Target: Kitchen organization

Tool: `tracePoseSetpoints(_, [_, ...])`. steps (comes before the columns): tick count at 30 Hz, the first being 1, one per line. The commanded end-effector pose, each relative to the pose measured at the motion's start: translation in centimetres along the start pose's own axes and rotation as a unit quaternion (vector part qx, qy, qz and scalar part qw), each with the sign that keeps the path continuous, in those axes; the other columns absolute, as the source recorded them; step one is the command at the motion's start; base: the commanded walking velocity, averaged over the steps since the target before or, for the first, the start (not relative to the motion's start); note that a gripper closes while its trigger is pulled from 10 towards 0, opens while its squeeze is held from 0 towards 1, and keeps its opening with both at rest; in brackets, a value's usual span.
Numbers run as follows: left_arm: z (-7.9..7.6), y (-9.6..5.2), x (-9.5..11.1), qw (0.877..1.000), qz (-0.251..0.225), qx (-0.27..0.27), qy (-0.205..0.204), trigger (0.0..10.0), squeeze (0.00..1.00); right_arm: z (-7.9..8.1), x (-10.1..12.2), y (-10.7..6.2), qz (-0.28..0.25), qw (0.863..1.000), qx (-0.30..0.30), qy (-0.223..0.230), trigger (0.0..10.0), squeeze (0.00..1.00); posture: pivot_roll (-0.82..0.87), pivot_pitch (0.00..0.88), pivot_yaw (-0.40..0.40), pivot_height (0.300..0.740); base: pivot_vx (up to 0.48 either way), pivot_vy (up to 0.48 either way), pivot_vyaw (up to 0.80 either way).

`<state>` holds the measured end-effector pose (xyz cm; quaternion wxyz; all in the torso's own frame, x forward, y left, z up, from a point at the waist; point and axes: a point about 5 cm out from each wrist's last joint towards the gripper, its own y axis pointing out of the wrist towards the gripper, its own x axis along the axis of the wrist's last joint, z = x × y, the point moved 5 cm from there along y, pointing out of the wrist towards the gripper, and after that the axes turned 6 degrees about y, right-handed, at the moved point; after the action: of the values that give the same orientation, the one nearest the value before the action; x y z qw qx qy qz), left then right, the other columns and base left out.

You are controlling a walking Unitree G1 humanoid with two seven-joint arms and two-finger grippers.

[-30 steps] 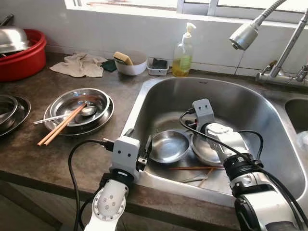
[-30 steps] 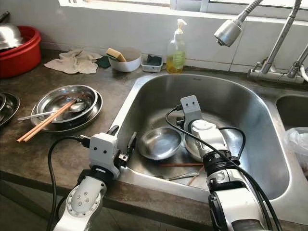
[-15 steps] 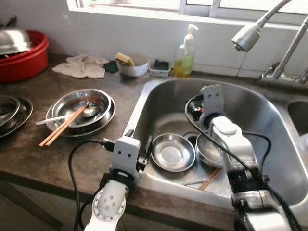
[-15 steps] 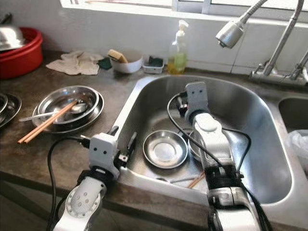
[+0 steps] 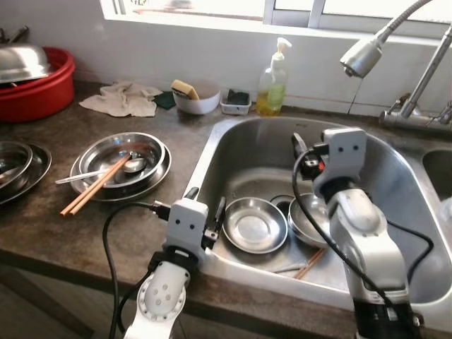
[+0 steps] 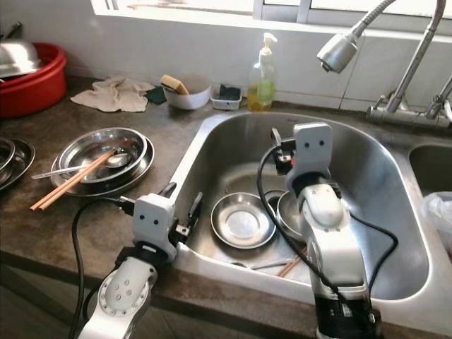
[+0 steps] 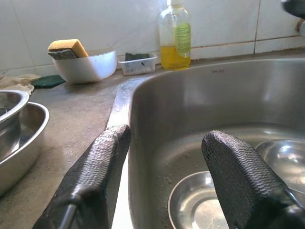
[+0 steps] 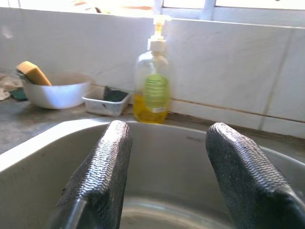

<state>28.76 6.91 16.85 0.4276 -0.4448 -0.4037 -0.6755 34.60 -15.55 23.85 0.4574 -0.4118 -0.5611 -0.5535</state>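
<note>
A steel bowl [image 5: 254,224] lies flat on the floor of the sink [image 5: 206,152]. A second steel bowl [image 5: 308,227] sits to its right, partly behind my right arm [image 5: 357,219]. Loose chopsticks [image 5: 311,262] lie by the sink's front wall. My left gripper [image 5: 205,203] rests open at the sink's front-left rim, just short of the first bowl [image 7: 200,210]. My right gripper [image 8: 167,176] is open and empty, raised above the sink floor and facing the back wall and soap bottle [image 8: 152,83]. On the counter, stacked steel plates [image 5: 152,173] hold chopsticks [image 5: 95,187] and a spoon.
A red basin [image 5: 39,83] with a steel lid stands at the back left, and more steel dishes [image 5: 18,162] at the left edge. A cloth [image 5: 123,99], a white bowl with a sponge [image 5: 194,99] and a small tray [image 5: 234,102] line the wall. The faucet sprayer [image 5: 360,55] hangs over the sink.
My right arm has lifted from the sink floor, up and to the right. The left steel bowl, tilted a second ago, now lies flat. The left gripper has stayed put.
</note>
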Motion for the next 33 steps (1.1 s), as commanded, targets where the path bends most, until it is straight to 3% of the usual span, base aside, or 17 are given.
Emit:
tracePoseSetpoints(1, [-0.1,0.1,0.0,1.000,-0.003,-0.005,0.002,10.0,0.00,0.1,1.3,-0.9,-0.031,1.000,-0.002,0.001,10.0,0.00,0.09,0.047,-0.016,0.740,0.000,0.000,0.00])
tracePoseSetpoints(14, [-0.3,0.1,-0.4,1.000,-0.004,-0.016,-0.001,10.0,0.00,0.9,-0.1,-3.7,-0.019,1.000,-0.010,0.018,10.0,0.00,0.08,0.024,-0.002,0.740,0.000,0.000,0.00])
tracePoseSetpoints(19, [-0.3,0.1,-0.4,1.000,-0.005,-0.016,0.000,10.0,0.00,1.2,-0.2,-3.9,-0.017,1.000,-0.008,0.019,10.0,0.00,0.08,0.028,-0.006,0.740,0.000,0.000,0.00])
tracePoseSetpoints(33, [-0.3,0.2,-0.3,1.000,-0.006,-0.014,0.002,10.0,0.00,1.6,0.0,-3.5,-0.023,0.999,-0.008,0.025,10.0,0.00,0.09,0.039,0.000,0.740,-0.266,0.000,0.00])
